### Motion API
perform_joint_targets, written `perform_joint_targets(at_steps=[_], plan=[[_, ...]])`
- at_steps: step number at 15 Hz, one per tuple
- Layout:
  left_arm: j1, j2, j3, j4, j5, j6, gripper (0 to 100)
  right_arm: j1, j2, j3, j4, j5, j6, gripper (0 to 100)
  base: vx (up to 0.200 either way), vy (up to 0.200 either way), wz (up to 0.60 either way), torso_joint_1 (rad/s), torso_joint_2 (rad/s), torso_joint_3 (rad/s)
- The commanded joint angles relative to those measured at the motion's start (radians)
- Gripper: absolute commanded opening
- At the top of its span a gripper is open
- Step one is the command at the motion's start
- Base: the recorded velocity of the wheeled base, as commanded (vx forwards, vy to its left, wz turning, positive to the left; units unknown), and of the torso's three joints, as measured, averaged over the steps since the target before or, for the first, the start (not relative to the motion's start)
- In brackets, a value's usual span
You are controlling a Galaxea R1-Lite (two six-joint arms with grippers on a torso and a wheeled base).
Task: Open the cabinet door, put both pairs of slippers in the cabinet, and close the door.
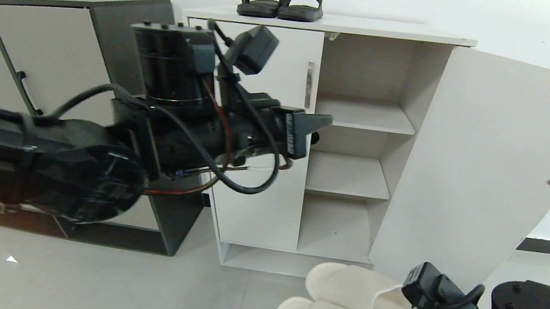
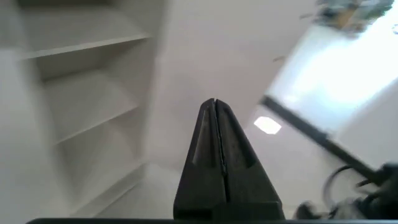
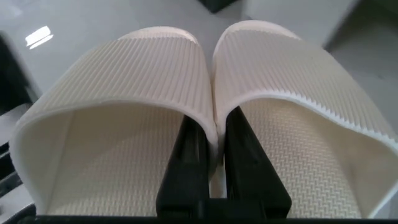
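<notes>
1. Nearest and low, the right gripper [image 3: 214,134] has its fingers [image 3: 189,146] pinching the two touching inner strap edges of the white slippers [image 3: 205,93]. The pair is held side by side above the floor [image 1: 81,278], just in front of the cabinet's open side
2. The step in hand, by my judgement, is carrying this pair into the cabinet. Keep the pinch firm and the soles level (the straps look soft and could slide out)
3. The slippers are cream-white, with finely ribbed straps and a small diamond texture on the footbeds
4. Farther in, the left gripper [image 1: 323,123] has its fingers pressed together on nothing. It hangs before the closed left door [image 1: 257,210], just beside the handle [image 1: 309,84], and is best kept out of the right arm's path
5. The cabinet [image 1: 384,30] has its right door [image 1: 489,165] swung wide. Go straight in between that door and the centre wall, aiming for a lower shelf [image 1: 346,176]
6. Farthest, the black slippers [image 1: 281,0] rest side by side on the cabinet top, not yet put away
</notes>
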Motion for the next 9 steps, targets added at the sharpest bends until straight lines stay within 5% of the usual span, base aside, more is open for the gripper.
perform_joint_targets(at_steps=[1, 2, 4, 5, 6, 7, 9], plan=[[0.154, -0.32, 0.279, 0.073, 0.231, 0.132, 0, -0.043, 0.029, -0.015, 0.0, 0.001, 0.001, 0, 0.0, 0.0, 0.0, 0.0, 0.0, 0.0], [0.222, -0.51, 0.453, 0.073, 0.372, 0.157, 0, -0.047, 0.046, -0.035, 0.0, -0.005, 0.003, 0, 0.0, 0.0, 0.0, 0.0, 0.0, 0.0], [0.337, -0.746, 0.646, 0.082, 0.452, 0.155, 0, -0.082, 0.085, -0.058, -0.002, -0.014, 0.003, 0, 0.0, 0.0, 0.0, 0.0, 0.0, 0.0], [0.475, -0.898, 0.767, 0.112, 0.499, 0.153, 0, -0.104, 0.095, -0.058, -0.006, -0.011, 0.003, 0, 0.0, 0.0, 0.0, 0.0, 0.0, 0.0], [0.49, -0.915, 0.779, 0.116, 0.501, 0.152, 0, -0.107, 0.095, -0.058, -0.008, -0.014, 0.003, 0, 0.0, 0.0, 0.0, 0.0, 0.0, 0.0], [0.635, -1.097, 0.905, 0.182, 0.501, 0.15, 0, -0.113, 0.094, -0.058, -0.023, -0.014, 0.003, 0, 0.0, 0.0, 0.0, 0.0, 0.0, 0.0], [0.662, -1.306, 1.057, 0.282, 0.479, 0.153, 0, -0.113, 0.095, -0.053, -0.026, -0.014, 0.001, 0, 0.0, 0.0, 0.0, 0.0, 0.0, 0.0]])
